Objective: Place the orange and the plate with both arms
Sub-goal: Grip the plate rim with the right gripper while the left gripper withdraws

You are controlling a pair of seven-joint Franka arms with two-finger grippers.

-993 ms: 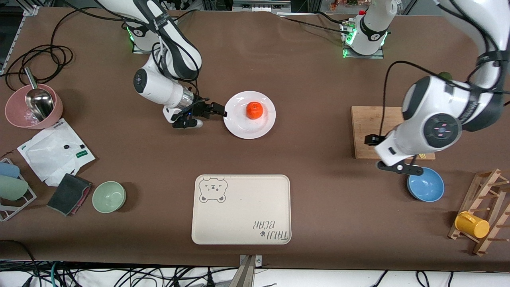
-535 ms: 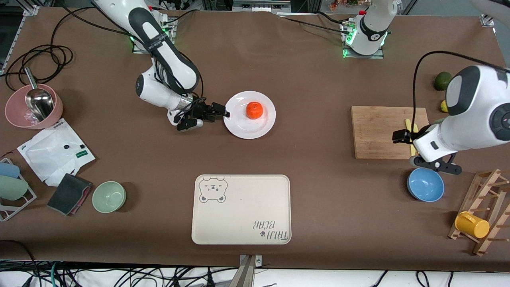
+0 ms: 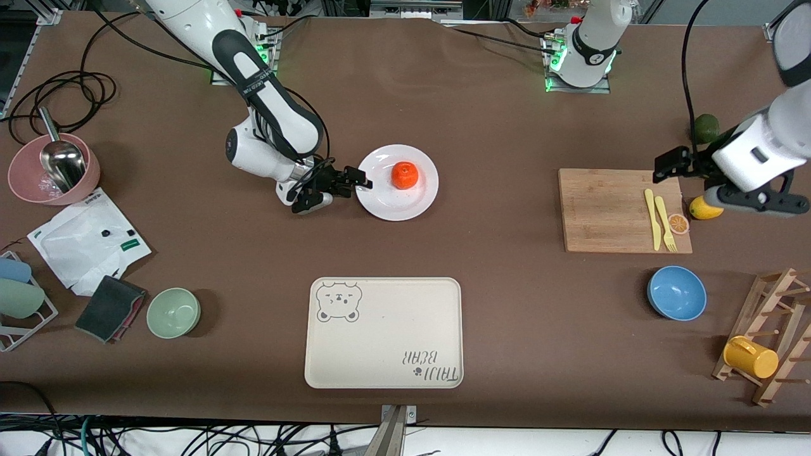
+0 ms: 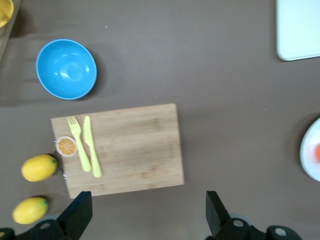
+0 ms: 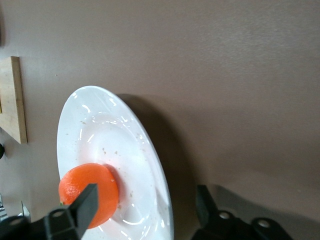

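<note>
The orange (image 3: 404, 175) sits on the white plate (image 3: 405, 199) in the middle of the table. My right gripper (image 3: 358, 182) is open at the plate's rim on the right arm's side. In the right wrist view the rim (image 5: 100, 130) lies between the fingers of the right gripper (image 5: 145, 202), and the orange (image 5: 80, 184) is beside one finger. My left gripper (image 3: 670, 166) is open and empty, up in the air over the left arm's end of the cutting board (image 3: 602, 209). The left wrist view shows the left gripper (image 4: 147, 212) with the plate (image 4: 311, 150) at the picture's edge.
A beige bear tray (image 3: 383, 332) lies nearer to the front camera than the plate. The board holds a yellow fork and knife (image 3: 659, 218) and an orange slice (image 3: 678, 223), with a lemon (image 3: 704, 209) beside it. A blue bowl (image 3: 676, 292), a green bowl (image 3: 173, 311) and a pink bowl (image 3: 54, 168) stand around.
My left arm has swung from over the cutting board toward its own end of the table, uncovering the board. My right gripper has edged closer onto the plate's rim.
</note>
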